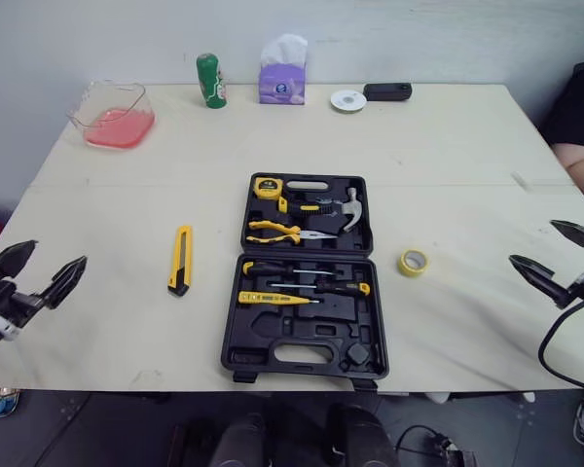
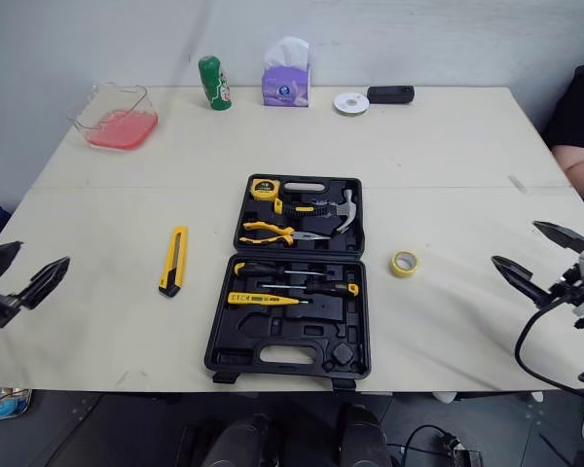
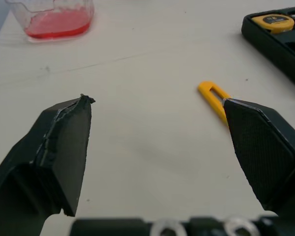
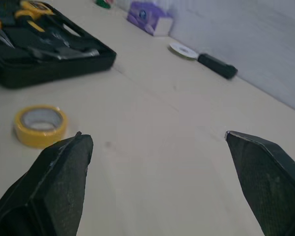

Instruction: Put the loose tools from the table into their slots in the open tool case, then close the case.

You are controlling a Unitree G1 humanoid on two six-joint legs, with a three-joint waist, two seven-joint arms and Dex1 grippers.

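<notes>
Tool case [image 1: 370,336] lies open at the middle of the surface's [image 1: 448,175] near edge, while the left tool [image 1: 58,253] and right tool [image 1: 532,240] hover off the near corners, both spread wide and empty. A yellow utility knife [image 1: 180,260] lies loose to the case's left and a yellow tape roll [image 1: 413,262] to its right, each apart from it. Along the far edge stand a pink-filled container [image 1: 115,115], a green can [image 1: 211,81] and a tissue box [image 1: 282,78].
</notes>
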